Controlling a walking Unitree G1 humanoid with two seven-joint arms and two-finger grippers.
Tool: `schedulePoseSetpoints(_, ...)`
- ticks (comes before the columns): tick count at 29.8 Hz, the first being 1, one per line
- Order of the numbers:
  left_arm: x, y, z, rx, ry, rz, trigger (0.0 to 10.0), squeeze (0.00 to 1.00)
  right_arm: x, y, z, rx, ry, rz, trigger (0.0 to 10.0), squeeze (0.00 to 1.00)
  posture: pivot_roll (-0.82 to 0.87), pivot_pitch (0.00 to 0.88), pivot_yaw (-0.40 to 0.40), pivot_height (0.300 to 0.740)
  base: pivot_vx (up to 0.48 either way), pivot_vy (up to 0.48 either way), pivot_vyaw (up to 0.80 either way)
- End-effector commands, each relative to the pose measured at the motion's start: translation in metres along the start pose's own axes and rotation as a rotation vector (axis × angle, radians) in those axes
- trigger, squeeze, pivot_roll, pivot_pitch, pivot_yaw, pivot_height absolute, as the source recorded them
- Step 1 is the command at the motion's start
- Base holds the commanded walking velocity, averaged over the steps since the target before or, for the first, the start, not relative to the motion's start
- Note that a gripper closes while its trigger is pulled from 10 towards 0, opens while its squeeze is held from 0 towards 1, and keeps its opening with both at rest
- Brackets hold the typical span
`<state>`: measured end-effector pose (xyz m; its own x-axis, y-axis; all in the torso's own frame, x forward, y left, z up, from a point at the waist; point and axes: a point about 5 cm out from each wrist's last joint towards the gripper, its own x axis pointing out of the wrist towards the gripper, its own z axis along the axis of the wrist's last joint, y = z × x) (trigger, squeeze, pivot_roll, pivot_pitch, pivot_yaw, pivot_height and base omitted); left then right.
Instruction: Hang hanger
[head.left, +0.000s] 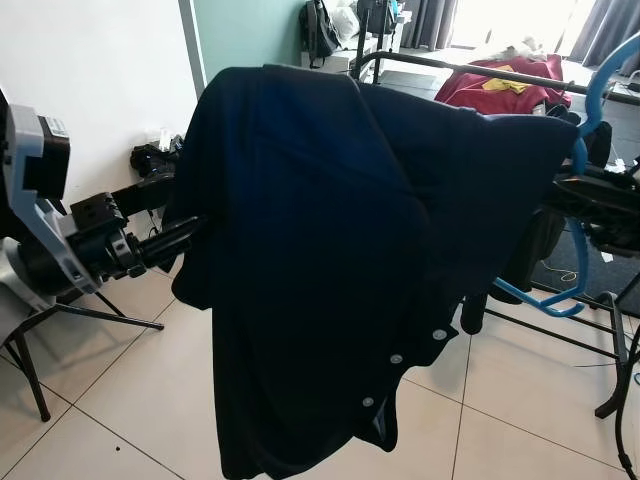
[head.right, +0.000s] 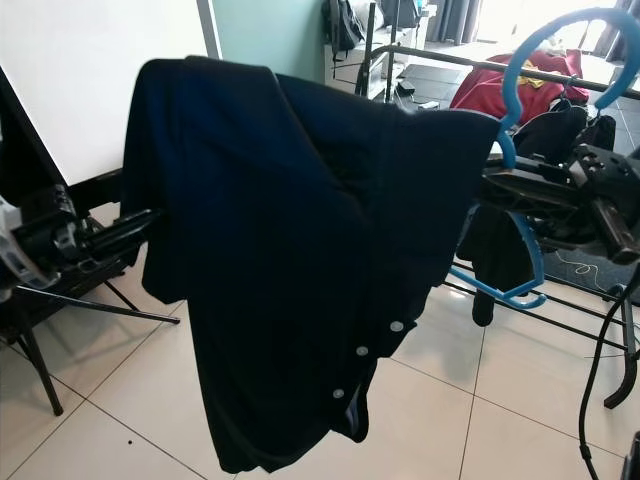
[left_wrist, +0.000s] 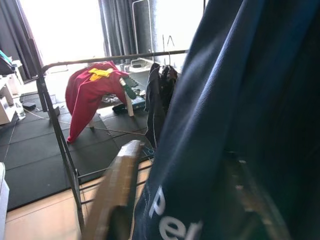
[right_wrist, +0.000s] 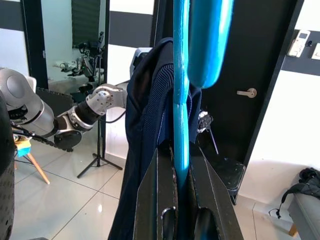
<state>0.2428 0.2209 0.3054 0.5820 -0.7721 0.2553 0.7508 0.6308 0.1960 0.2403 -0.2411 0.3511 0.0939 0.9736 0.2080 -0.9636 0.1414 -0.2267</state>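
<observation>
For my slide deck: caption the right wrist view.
Right claw shut on the blue hanger, navy shirt draped on it, left arm reaching in behind.

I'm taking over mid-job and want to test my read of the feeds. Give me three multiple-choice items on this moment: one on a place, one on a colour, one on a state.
1. Where is the red garment?
A. Beyond the black rail in the background
B. On the floor tiles
C. In the left claw

2. What colour is the hanger?
A. White
B. Blue
C. Green

3. What is the right claw doing?
A. Hanging open and idle
B. Shut on the hanger
C. Shut on the red garment

Key:
1 A: the red garment lies beyond the black rail behind the work area.
2 B: the hanger carrying the navy shirt is bright blue.
3 B: the right claw has its fingers pressed on either side of the hanger's blue bar, while the left claw reaches the shirt's far edge.
</observation>
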Motion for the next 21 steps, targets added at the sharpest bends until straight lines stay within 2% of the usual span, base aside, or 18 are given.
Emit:
schedulePoseSetpoints(1,-0.006,0.002,0.003,0.007,0.014,0.000,0.0,0.00,0.000,0.003,0.006,-0.024,-0.021,0.017,10.0,0.00,-0.07,0.045,0.005,0.740,0.000,0.000,0.00)
schedulePoseSetpoints(8,-0.011,0.007,0.011,0.026,0.005,0.008,0.0,0.00,-0.001,0.004,0.007,-0.025,-0.021,0.007,10.0,0.00,-0.07,0.044,0.010,0.740,0.000,0.000,0.00)
schedulePoseSetpoints(18,-0.010,0.007,0.026,0.056,-0.043,-0.014,0.0,0.00,-0.004,0.001,0.003,-0.022,-0.007,-0.035,10.0,0.00,-0.07,0.041,0.012,0.740,0.000,0.000,0.00)
schedulePoseSetpoints(20,-0.011,0.013,0.048,0.129,-0.065,-0.018,0.0,0.00,-0.005,-0.005,-0.011,-0.003,0.053,-0.094,10.0,0.00,-0.06,0.038,0.014,0.740,0.000,0.000,0.00)
schedulePoseSetpoints(21,-0.011,0.013,0.048,0.129,-0.065,-0.018,0.0,0.00,-0.005,-0.005,-0.011,-0.003,0.053,-0.094,10.0,0.00,-0.06,0.038,0.014,0.740,0.000,0.000,0.00)
